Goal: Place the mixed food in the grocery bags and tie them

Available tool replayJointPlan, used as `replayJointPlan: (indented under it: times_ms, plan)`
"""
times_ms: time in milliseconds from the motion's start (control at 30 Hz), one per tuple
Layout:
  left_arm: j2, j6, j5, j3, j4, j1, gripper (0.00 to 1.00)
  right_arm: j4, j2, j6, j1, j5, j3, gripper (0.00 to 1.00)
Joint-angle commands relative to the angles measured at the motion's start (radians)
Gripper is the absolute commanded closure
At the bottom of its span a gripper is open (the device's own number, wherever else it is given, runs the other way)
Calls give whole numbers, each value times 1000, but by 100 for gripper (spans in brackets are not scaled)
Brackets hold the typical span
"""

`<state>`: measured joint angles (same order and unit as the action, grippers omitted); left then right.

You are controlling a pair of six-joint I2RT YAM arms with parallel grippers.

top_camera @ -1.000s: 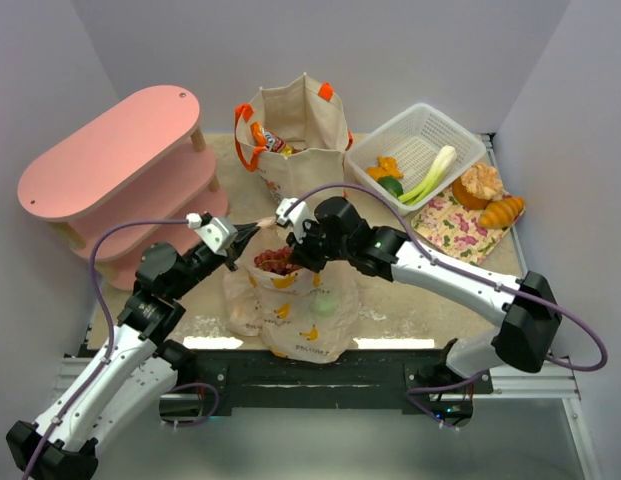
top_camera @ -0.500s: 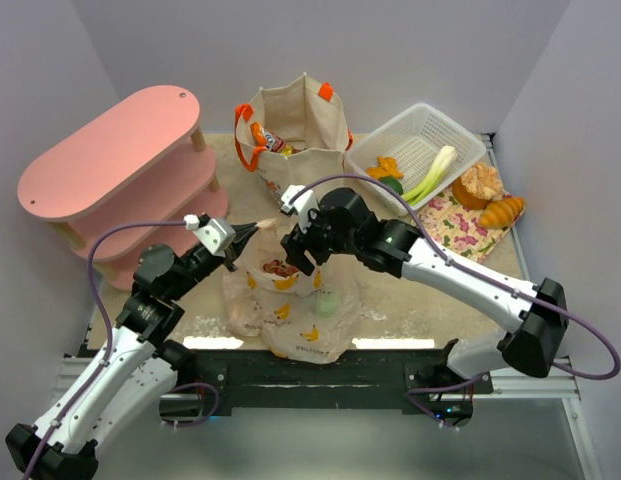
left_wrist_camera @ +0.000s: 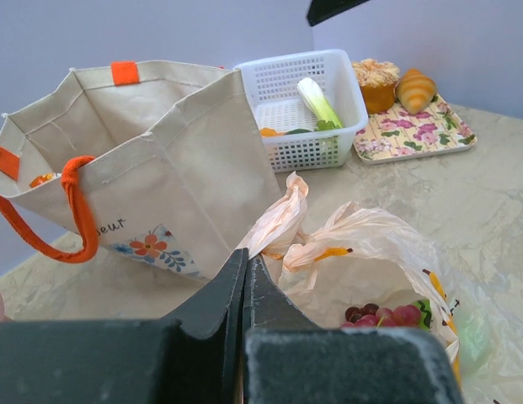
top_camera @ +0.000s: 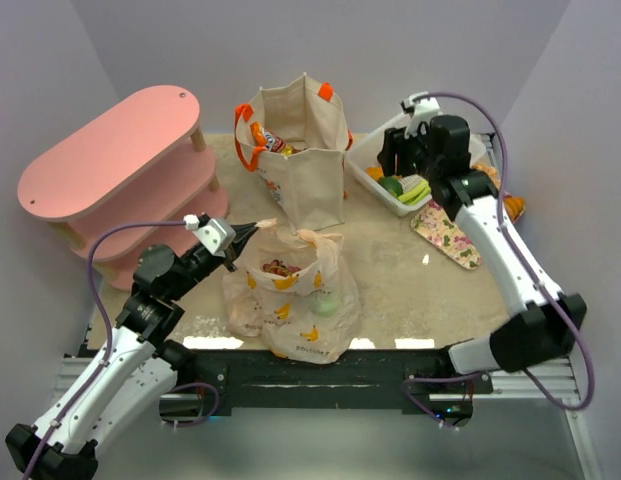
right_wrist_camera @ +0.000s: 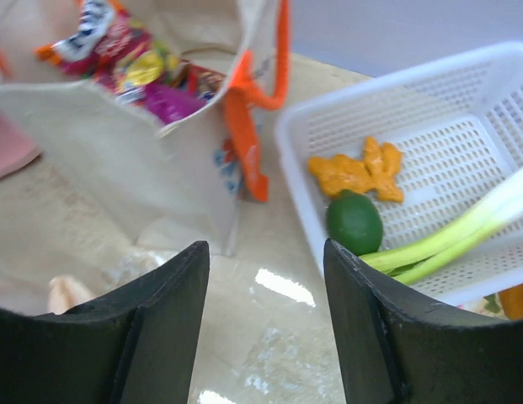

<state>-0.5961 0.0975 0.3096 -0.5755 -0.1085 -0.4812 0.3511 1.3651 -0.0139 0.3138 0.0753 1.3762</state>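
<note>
The peach plastic bag [top_camera: 290, 300] lies near the front with dark grapes [left_wrist_camera: 383, 316] and a green item [top_camera: 326, 300] inside. My left gripper [top_camera: 253, 231] is shut on one handle [left_wrist_camera: 278, 220] of that bag, holding it up. The beige canvas tote [top_camera: 300, 165] stands behind with snack packets [right_wrist_camera: 135, 63] inside. My right gripper [right_wrist_camera: 265, 248] is open and empty above the table, near the left part of the white basket [top_camera: 445, 125]. The basket holds a green round vegetable [right_wrist_camera: 354, 222], orange pieces [right_wrist_camera: 358, 168] and a leek [right_wrist_camera: 455, 240]. Golden bread [left_wrist_camera: 415, 88] rests on the mat.
A pink three-tier shelf [top_camera: 120, 160] fills the left side. The floral mat [left_wrist_camera: 413, 130] lies right of the basket, next to the right wall. The tote's orange handle [right_wrist_camera: 244, 143] hangs down beside the basket's rim.
My right gripper opened over the plastic bag, left the grapes inside it, then swung back and right to the basket. The left gripper has kept the handle in place.
</note>
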Motion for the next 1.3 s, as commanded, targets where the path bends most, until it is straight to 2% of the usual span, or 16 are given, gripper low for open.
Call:
replayJointPlan:
  times_ms: [0,133,233,300,367,467,733,933,967,1000,1100,1133,1200,1267]
  plan:
    - [2,-1,-10,-14,-33,-7,100,6,280,-98,-97,7,182,44]
    - [-4,1,-17,-14,-31,-5,100,78,574,-90,-120,-46,384,45]
    - [-13,1,-15,-17,-30,-7,100,126,702,-72,-128,-49,555,44]
    - [-18,-1,-14,-20,-30,-5,100,158,826,-43,-131,-65,696,38]
    - [-19,1,-15,-18,-30,-7,100,213,944,-21,-134,-89,835,37]
    - [-19,2,-17,-20,-26,-7,100,261,1037,6,-140,-120,954,36]
    - [-28,2,-9,-21,-30,-7,100,221,1129,3,-157,-183,916,41]
    - [-30,2,-10,-23,-28,-7,100,212,1161,9,-157,-126,897,41]
    - [-31,4,-12,-21,-28,-7,100,207,1164,41,-159,-109,891,44]
    - [-31,4,-12,-21,-28,-7,100,206,1166,45,-159,-106,888,53]
    - [-27,5,-15,-21,-25,-7,100,218,1160,64,-163,-80,888,69]
    - [-25,5,-17,-21,-25,-7,100,226,1154,68,-165,-78,888,72]
    - [-21,5,-18,-20,-26,-7,100,229,1117,78,-173,-85,876,90]
    - [-19,4,-17,-20,-26,-7,100,236,1082,83,-180,-97,863,100]
